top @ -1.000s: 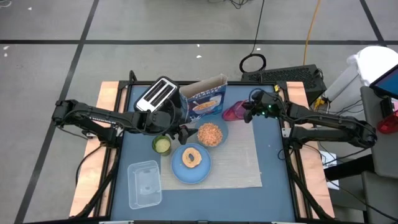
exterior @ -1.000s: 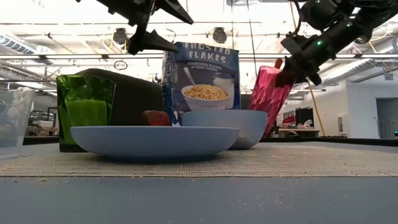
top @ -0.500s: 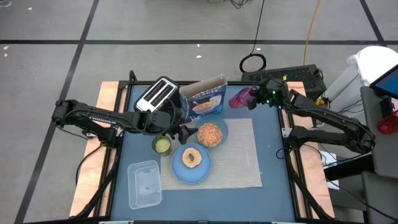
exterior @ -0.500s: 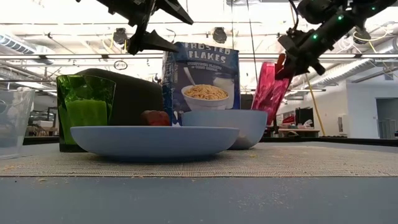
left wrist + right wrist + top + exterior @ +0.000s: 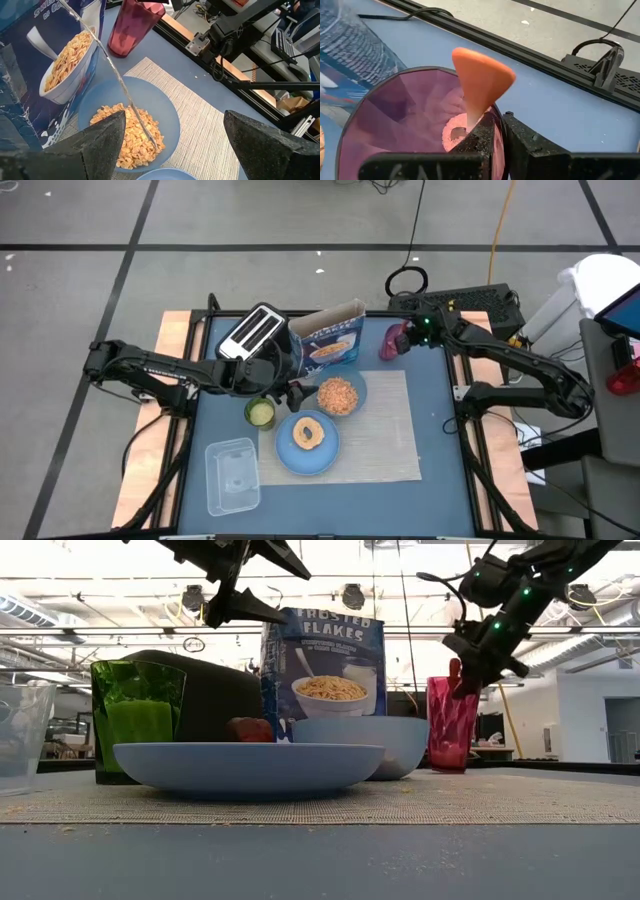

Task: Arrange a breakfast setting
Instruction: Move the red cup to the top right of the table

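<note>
- Clear plastic tub (image 5: 232, 475): nearest item, near-left corner of the table (image 5: 440, 430), off the beige placemat (image 5: 390, 430). Not part of the setting, I'd say.
- Light-blue plate (image 5: 306, 443): on the mat's near-left part, w/ the bagel half (image 5: 249, 729) on it; from above the food reads orange-brown. Centre of the setting, so other pieces go round it.
- Green cup (image 5: 260, 412): just left of plate, off the mat.
- Blue bowl (image 5: 129, 127): just beyond the plate, full of flakes.
- My left gripper (image 5: 292, 394): hovers above bowl and plate, fingers spread wide, nothing between them. Waiting, prob. parked clear of the right arm's work.
- Cereal box (image 5: 329, 340): upright behind the bowl, top flap open, front facing near side.
- Toaster (image 5: 253, 331): far-left, beside the box.
- Purple cup (image 5: 392, 342): upright on the bare blue table, far side, right of the box, just beyond the mat's far edge. Base looks down on the surface in the low view.
- My right gripper (image 5: 470, 665): at the cup's rim, fingers pinched narrow on the cup wall, one inside, one outside. Rim grip keeps it upright for setting down.
- Orange piece (image 5: 480, 80): stands up in front of my right fingers over the cup mouth; can't tell what it is.
- Next, I judge: release the rim, lift straight up so the cup doesn't tip.
</note>
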Tool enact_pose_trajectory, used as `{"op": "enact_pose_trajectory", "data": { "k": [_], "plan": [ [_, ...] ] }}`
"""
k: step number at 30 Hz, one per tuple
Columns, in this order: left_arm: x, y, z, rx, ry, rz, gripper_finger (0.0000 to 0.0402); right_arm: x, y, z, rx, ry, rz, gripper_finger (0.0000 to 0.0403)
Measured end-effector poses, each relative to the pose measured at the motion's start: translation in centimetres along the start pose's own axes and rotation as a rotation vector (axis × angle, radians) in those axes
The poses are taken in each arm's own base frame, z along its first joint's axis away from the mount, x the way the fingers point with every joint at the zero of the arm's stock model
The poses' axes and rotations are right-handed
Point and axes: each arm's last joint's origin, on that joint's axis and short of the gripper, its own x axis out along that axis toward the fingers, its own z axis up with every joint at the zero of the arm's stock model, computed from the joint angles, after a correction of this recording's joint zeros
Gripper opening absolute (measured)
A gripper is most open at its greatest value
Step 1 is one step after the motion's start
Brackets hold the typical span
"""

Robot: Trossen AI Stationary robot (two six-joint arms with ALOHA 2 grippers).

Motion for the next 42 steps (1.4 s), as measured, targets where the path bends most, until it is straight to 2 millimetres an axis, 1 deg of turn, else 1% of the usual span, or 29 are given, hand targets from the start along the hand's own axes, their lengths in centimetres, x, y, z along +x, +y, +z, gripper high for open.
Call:
{"op": "enact_pose_trajectory", "data": {
  "k": [7,23,27,37,42],
  "plan": [
    [0.0,0.0,0.0,0.0,0.0,0.0,0.0342,0.24,-0.21,0.04,0.008,0.009,-0.011,0.0023],
    [0.0,0.0,0.0,0.0,0.0,0.0,0.0342,0.24,-0.2,0.06,0.017,0.002,-0.01,0.0081],
    [0.0,0.0,0.0,0.0,0.0,0.0,0.0342,0.24,-0.19,0.09,0.019,-0.002,-0.01,0.01],
    [0.0,0.01,0.0,0.0,0.0,0.001,0.0342,0.24,-0.11,0.39,0.021,-0.033,-0.003,0.0168],
    [0.0,0.0,0.0,0.0,0.0,0.001,0.0342,0.23,-0.03,0.69,0.002,-0.064,0.005,0.0189]
  ]
}}
